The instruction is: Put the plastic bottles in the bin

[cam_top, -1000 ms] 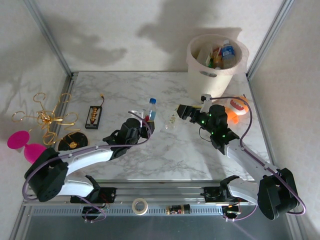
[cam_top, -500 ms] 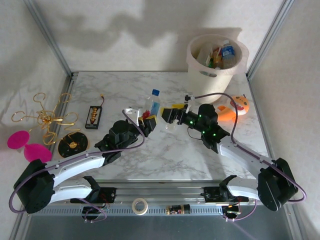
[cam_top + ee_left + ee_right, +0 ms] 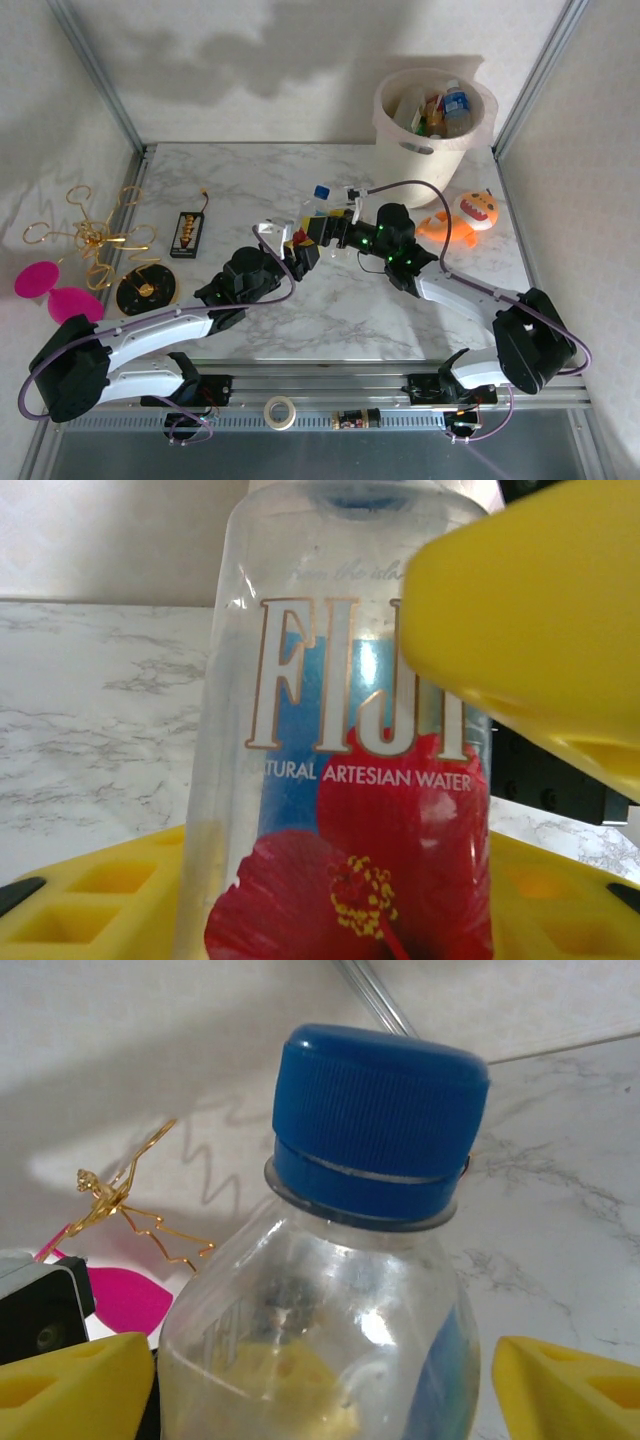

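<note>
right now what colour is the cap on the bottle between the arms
Blue. The cap of the clear bottle shows best in the right wrist view.

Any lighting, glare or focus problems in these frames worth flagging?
Top external: evenly lit and sharp, broad soft shadows on the back wall. Left wrist: bottle label crisp, bright reflections on its plastic, the near yellow pad soft-edged. Right wrist: blue cap sharp, small glare spots on the clear shoulder below.

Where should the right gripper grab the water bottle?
Probably the clear shoulder just under the blue cap, coming in level from the side. The bottle stands roughly upright. The left gripper clamps its labelled body lower down, and the right gripper is open around that narrower part.
</note>
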Robot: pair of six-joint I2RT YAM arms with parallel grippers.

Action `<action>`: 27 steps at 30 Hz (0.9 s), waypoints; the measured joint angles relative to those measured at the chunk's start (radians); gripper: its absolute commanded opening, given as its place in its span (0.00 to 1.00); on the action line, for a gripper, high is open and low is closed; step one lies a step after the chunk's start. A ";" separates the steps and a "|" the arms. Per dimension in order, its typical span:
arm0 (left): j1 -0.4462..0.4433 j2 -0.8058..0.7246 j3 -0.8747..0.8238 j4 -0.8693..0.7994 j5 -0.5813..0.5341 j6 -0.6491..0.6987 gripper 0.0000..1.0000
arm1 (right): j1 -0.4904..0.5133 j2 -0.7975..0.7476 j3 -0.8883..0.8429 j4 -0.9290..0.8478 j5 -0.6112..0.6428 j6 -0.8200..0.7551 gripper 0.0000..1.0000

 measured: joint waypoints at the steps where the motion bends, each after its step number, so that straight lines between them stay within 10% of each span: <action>1: -0.002 0.000 -0.001 0.000 -0.002 0.002 0.48 | 0.000 0.003 0.000 0.001 0.000 0.002 0.78; 12: -0.020 0.000 -0.013 0.000 -0.057 0.019 0.63 | 0.002 0.041 0.023 0.005 -0.014 0.048 0.55; 27: -0.031 -0.047 -0.062 0.026 -0.103 -0.003 0.96 | -0.030 0.034 0.023 -0.072 0.100 0.047 0.47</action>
